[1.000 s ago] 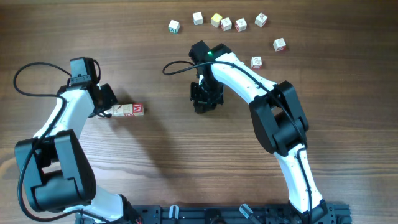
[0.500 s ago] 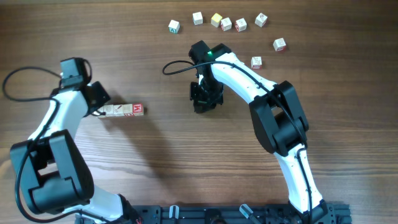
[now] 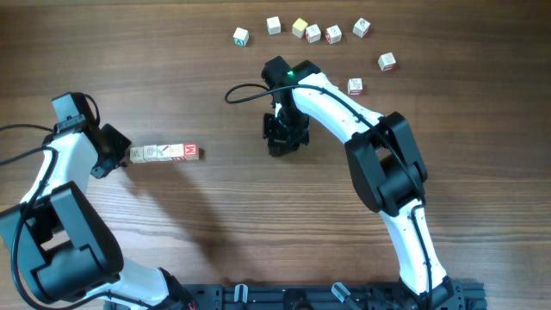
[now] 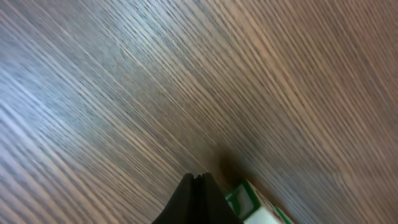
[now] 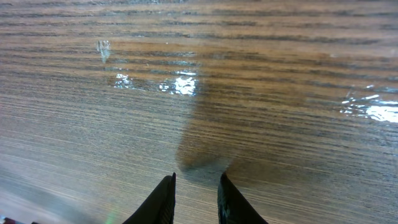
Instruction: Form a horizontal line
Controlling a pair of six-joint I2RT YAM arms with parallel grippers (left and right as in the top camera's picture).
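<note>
Legible lettering, one item: a red capital M, printed on the right-hand end cube (image 3: 191, 152) of the horizontal line (image 3: 164, 153) and read sideways in the overhead view. The faces of the row's other cubes carry faint marks that cannot be made out. Small red or green marks are seen on the loose cubes (image 3: 333, 34) near the far edge of the table, all too small to be read. In the left wrist view a green-bordered cube face (image 4: 247, 200) is partly shown, with no character legible. No brand, number or sign is found elsewhere.
</note>
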